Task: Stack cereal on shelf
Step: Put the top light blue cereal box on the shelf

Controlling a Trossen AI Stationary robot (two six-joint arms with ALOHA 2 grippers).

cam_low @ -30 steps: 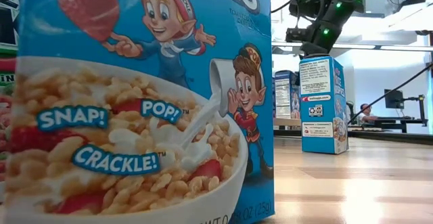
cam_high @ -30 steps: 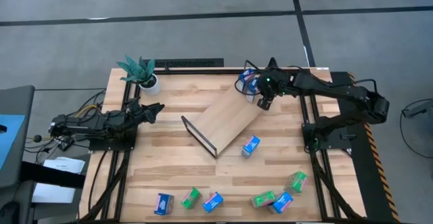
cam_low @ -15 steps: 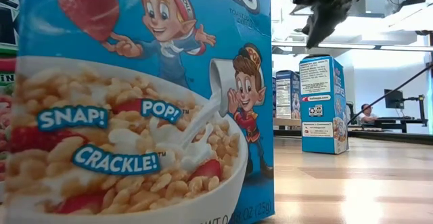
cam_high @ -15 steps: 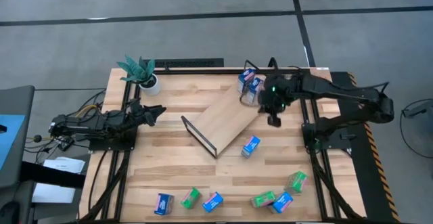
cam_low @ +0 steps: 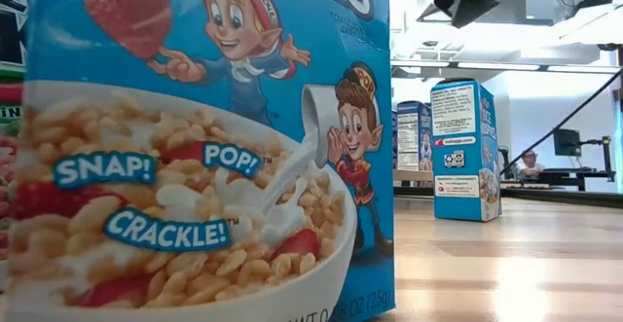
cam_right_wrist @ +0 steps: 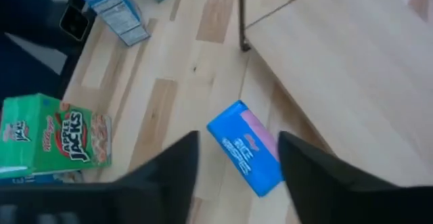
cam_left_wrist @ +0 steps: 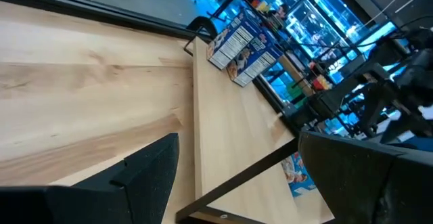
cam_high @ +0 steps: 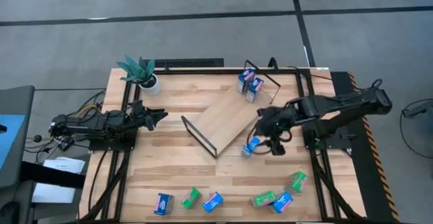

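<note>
Right pincer moved over blue box

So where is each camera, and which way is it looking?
High view: above the table, looking straight down; both arms show, the right end effector over a blue cereal box beside the shelf.
Low view: at tabletop height, looking level across; a big blue cereal box fills its left and middle, and a dark arm part shows at top.
Left wrist view: on the left arm, facing along the shelf; its own open fingers show.
Right wrist view: on the right arm, looking down; open fingers frame that blue box.
Shared: both wrist views and the high view show the shelf.
</note>
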